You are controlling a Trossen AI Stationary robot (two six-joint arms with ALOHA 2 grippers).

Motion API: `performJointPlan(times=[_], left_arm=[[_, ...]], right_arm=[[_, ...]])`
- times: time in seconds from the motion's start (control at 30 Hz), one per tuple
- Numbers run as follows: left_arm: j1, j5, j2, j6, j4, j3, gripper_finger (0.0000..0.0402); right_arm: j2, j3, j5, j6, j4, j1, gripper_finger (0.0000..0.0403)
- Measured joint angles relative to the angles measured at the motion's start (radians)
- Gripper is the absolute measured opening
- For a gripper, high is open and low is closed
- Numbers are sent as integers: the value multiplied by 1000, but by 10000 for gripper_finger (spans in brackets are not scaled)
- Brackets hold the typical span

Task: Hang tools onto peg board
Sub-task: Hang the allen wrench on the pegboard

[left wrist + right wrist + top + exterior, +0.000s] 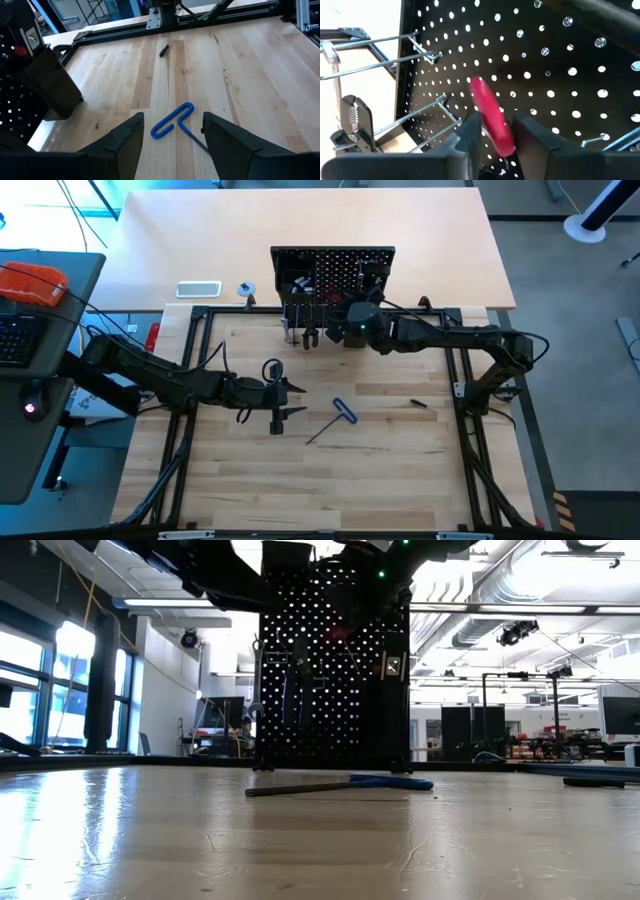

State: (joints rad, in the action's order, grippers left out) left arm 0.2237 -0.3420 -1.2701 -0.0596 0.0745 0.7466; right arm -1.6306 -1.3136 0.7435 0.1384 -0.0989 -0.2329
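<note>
Carefully now: right gripper (492, 131), jaws part-open around the red-handled screwdriver (491, 115) (grip unclear), should release only once it's seated on the peg board (560, 70).

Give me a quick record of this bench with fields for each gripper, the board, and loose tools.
left gripper: open, hovering to the left of the blue-handled T hex key on the wooden table
right gripper: at the upright black peg board, fingers either side of the red screwdriver handle
other loose tool: slim dark pen-like tool on the table
</note>
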Motion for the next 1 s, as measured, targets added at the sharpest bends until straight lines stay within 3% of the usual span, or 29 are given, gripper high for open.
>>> performJointPlan(times=[0.27,0.7,1.0], left_arm=[[8,0,0,4,-2,0,195],[8,-1,0,7,-8,0,195],[8,-1,0,23,-24,0,195]], right_arm=[[0,0,38,-30,-37,2,149],[2,0,48,4,-63,48,151],[2,0,1,107,-174,103,151]])
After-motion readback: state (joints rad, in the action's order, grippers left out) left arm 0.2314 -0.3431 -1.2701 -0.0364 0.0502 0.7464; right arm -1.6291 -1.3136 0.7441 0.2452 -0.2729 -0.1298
